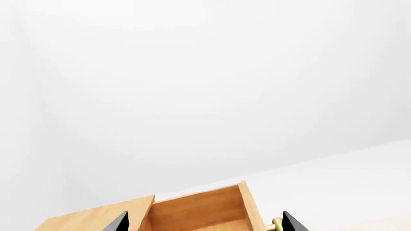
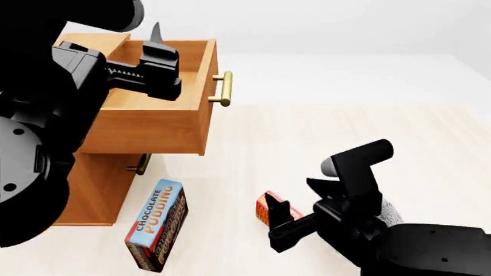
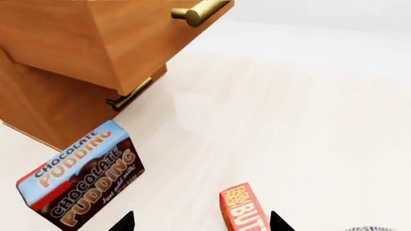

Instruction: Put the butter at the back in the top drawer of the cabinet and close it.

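The light-brown cabinet (image 2: 92, 190) stands at the left. Its top drawer (image 2: 153, 123) is pulled out, brass handle (image 2: 222, 89) toward the floor's middle. My left gripper (image 2: 157, 43) hovers over the drawer; in the left wrist view it (image 1: 205, 226) is open, with the drawer's bare wooden inside (image 1: 199, 211) between its fingertips. The butter (image 2: 266, 208), a small red and orange box, lies on the floor. My right gripper (image 3: 200, 224) is open just above it, and the butter (image 3: 243, 209) sits between the fingertips, close to one of them.
A larger Chocolate Pudding box (image 2: 158, 224) lies on the floor in front of the cabinet, left of the butter. A lower drawer's handle (image 3: 132, 94) shows under the open drawer. A grey striped thing (image 2: 387, 211) is mostly hidden behind my right arm.
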Controlling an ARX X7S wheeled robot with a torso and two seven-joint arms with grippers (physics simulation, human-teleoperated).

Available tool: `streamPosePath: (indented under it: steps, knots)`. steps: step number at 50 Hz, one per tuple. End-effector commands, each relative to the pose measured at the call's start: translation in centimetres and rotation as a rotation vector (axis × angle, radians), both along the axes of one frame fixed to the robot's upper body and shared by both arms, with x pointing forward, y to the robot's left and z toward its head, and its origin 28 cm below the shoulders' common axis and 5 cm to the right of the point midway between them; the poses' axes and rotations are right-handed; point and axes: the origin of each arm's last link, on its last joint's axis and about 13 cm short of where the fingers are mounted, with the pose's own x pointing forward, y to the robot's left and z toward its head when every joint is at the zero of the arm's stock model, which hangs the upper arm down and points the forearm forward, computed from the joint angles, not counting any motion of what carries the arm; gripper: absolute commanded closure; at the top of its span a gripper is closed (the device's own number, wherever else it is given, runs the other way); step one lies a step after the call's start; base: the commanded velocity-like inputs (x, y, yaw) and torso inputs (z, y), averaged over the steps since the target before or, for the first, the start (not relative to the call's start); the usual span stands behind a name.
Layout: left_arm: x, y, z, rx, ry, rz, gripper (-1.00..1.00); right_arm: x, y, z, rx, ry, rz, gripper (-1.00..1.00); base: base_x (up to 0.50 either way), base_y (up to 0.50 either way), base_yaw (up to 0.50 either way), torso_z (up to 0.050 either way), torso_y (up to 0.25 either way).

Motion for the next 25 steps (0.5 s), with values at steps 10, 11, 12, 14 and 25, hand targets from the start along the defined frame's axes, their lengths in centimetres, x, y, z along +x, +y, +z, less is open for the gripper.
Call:
streamPosePath:
  steps: [10,11,12,14,25]
  knots:
    - [-0.2,0.6,-0.2,-0.032,-0.001,-0.015,-1.00,2.3,-1.0,5.6,-0.252,0.228,0.145,-1.00,0.00,0.00,0.00,0.000,0.000]
    - [-0.2,0.6,-0.2,-0.034,0.001,-0.015,-1.00,2.5,-1.0,5.9,-0.261,0.227,0.142,-1.00,0.00,0.00,0.00,0.000,0.000]
    - [-0.1,0.6,-0.2,-0.036,0.002,-0.016,-1.00,2.7,-1.0,6.2,-0.269,0.225,0.137,-1.00,0.00,0.00,0.00,0.000,0.000]
    - [0.0,0.6,-0.2,-0.040,0.005,-0.017,-1.00,3.0,-1.0,6.7,-0.287,0.217,0.131,-1.00,0.00,0.00,0.00,0.000,0.000]
    - [0.2,0.8,-0.5,-0.056,0.018,-0.021,-1.00,5.3,-0.8,8.9,-0.322,0.190,0.119,-1.00,0.00,0.00,0.00,0.000,0.000]
